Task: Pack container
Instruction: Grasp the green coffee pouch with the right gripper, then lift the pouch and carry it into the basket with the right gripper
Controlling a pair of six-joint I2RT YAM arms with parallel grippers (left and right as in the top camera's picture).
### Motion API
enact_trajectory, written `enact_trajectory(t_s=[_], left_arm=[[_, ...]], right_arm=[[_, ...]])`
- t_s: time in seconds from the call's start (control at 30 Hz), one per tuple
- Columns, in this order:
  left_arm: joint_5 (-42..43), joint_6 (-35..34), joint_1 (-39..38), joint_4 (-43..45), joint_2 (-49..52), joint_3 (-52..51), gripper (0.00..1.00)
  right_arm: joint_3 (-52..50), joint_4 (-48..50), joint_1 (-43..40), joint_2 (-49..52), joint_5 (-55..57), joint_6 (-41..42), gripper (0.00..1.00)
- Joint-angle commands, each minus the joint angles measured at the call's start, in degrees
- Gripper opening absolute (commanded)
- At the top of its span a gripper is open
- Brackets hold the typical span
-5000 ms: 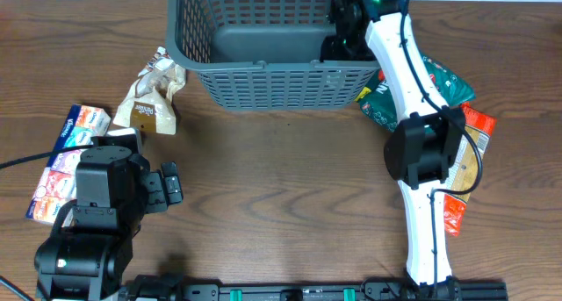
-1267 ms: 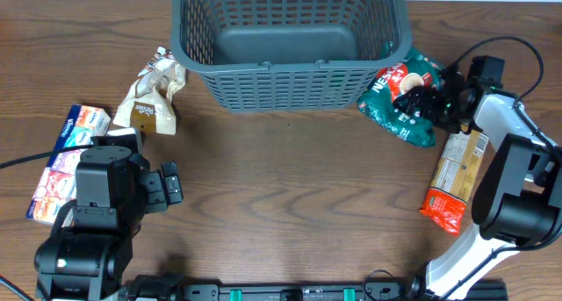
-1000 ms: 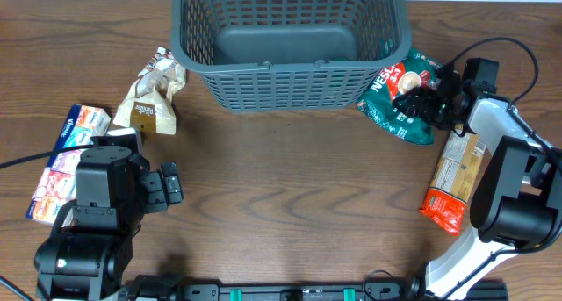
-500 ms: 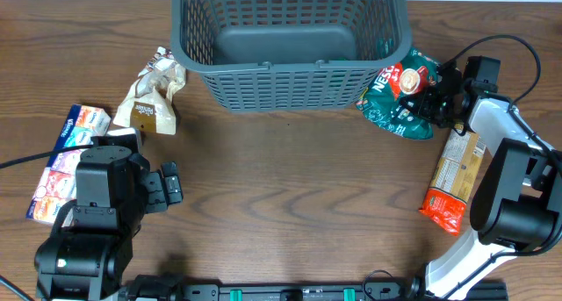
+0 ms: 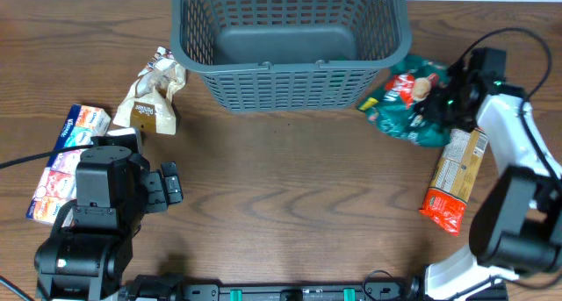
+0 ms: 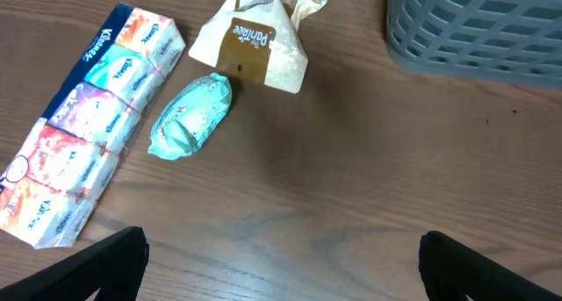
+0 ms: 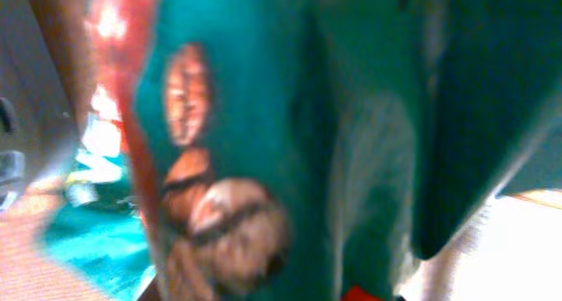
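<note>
The container (image 5: 290, 86), a large dark grey lattice basket, stands at the back middle of the table with nothing visible inside; its corner shows in the left wrist view (image 6: 492, 29). My right gripper (image 5: 442, 102) is just right of the basket, shut on a green coffee packet (image 5: 402, 96) that looks blurred and raised off the table. The packet fills the right wrist view (image 7: 263, 117), hiding the fingers. My left gripper (image 5: 171, 185) is open and empty high at the front left, fingertips wide apart over bare wood (image 6: 281, 266).
A tan bread bag (image 5: 149, 95) (image 6: 255, 46) lies left of the basket. A multi-pack of tissues (image 5: 66, 161) (image 6: 88, 169) and a small mint packet (image 6: 190, 115) lie at the left. An orange-red packet (image 5: 457, 174) lies under the right arm.
The right arm came out of the basket to the green packet, closed on it, and has now pulled it a little right and up. The left arm has not moved.
</note>
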Motion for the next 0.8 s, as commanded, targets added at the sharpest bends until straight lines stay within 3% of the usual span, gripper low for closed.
enact_trajectory(t_s=[0.0,0.27,0.53,0.77], left_arm=[[-0.7,0.3,0.3,0.0,-0.1,1.0,0.98],[-0.7,0.3,0.3,0.0,-0.1,1.0,0.98],[-0.7,0.3,0.3,0.0,-0.1,1.0,0.99],[-0.7,0.3,0.3,0.0,-0.1,1.0,0.99]], right_arm=[[7.6,0.0,0.1,-9.2,6.3,1.5,0.01],[15.7,-3.3,0.1,-16.7,13.2,2.3,0.01],[25.3,-0.2,3.4,-20.9,12.7,0.0,0.01],[33.3,4.5,14.2,-21.0,-0.7,-10.6,0.01]])
